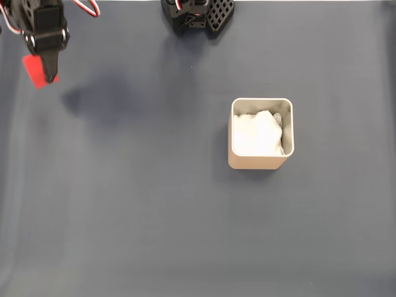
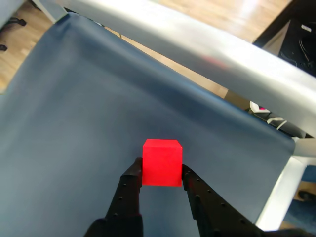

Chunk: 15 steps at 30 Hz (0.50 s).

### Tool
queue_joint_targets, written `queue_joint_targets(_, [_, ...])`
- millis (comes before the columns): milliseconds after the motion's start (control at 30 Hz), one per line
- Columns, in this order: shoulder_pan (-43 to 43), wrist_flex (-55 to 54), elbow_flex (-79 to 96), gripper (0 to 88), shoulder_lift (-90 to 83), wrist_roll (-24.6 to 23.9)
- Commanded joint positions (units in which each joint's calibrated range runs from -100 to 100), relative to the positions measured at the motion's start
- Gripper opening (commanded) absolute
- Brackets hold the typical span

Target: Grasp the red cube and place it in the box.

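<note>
Desk (image 1: 185,235) w/ blue cloth, the box (image 1: 260,133) sits mid-right in the fixed view, white lining inside. The red cube (image 2: 162,162) is way over at the top-left corner, well apart from the box.

Risk imo: long carry across, and the grip looks to be only on the cube's lower sides, so it could twist or slip out mid-swing, or clip the box wall.

Hand (image 2: 161,174) is closed just to cube width, pinching the cube on both sides.
</note>
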Motion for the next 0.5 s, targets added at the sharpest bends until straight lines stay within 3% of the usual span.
queue_joint_targets(0, [-4.0, 0.2, -5.2, 0.1, -4.1, -0.4])
queue_joint_targets(467, [-19.6, -0.4, -4.7, 0.2, -13.2, -0.7])
